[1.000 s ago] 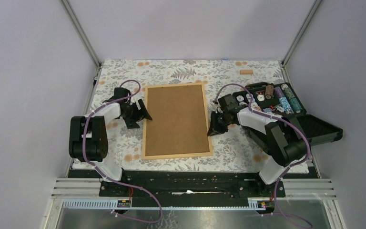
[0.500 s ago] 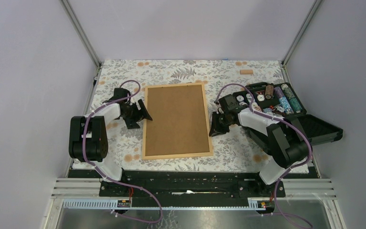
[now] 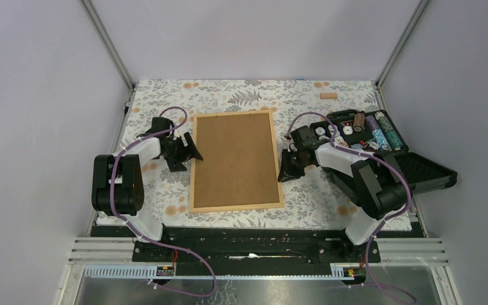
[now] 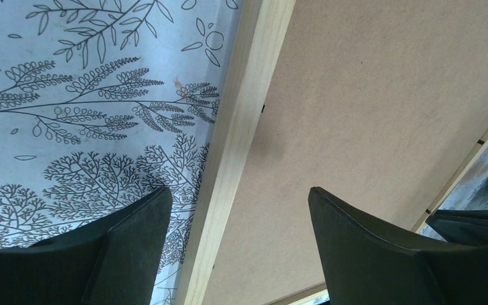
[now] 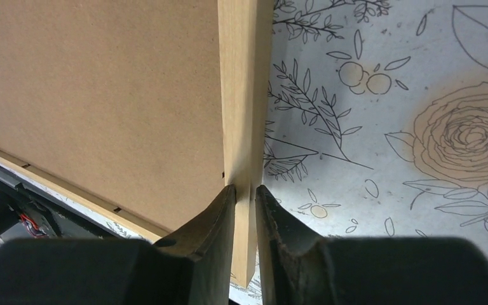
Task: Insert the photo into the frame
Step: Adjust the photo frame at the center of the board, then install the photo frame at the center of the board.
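Shows floral cloth [image 3: 241, 95] under a brown backing board [image 3: 235, 159], an open black case [image 3: 429, 170] of rolls at right, a wooden block [image 3: 328, 96] beyond.

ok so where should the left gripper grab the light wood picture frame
Take the thin light-wood picture frame by its left long rail, pinching across the rail's width from above. It lies flat, brown backing board up, so only the narrow rails offer an edge. The open left gripper straddles that rail, so closing there looks workable.

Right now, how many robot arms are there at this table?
2. The left arm, left gripper open astride the frame's left edge; the right arm, right gripper pinching its right edge. None seems hidden.
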### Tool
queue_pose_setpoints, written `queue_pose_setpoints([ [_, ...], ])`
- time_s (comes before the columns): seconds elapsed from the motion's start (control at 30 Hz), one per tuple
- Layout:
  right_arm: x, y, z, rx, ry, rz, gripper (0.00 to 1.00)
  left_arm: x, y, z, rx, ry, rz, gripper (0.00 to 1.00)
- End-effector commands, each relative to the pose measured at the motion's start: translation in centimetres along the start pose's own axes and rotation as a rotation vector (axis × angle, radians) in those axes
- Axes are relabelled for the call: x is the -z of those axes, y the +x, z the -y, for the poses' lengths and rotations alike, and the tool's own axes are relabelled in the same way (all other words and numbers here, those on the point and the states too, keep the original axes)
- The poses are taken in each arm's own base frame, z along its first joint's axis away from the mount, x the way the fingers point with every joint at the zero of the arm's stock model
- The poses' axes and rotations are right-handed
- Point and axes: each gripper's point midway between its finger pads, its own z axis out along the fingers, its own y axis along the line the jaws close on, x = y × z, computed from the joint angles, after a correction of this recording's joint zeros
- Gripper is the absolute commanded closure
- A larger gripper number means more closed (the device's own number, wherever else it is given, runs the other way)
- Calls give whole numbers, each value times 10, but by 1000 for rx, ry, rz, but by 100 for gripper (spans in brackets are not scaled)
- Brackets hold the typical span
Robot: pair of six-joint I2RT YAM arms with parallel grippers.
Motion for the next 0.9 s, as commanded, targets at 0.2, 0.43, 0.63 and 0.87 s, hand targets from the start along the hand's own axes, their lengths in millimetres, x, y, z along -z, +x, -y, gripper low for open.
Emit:
queue_pose_setpoints([
  [0.2, -16, -4, 7, 1, 15, -16, 74, -11, 14, 7, 4, 52, -40, 16],
  [0.43, -24, -3, 12, -20, 49, -68, 74, -13, 17, 8, -1, 53, -52, 16],
  [0.63, -29, -1, 18, -37, 92, -132, 73, -18, 25, 10, 2, 65, -91, 16],
  [0.87, -32, -11, 22, -28, 147, -146, 72, -22, 31, 11, -3, 68, -116, 16],
])
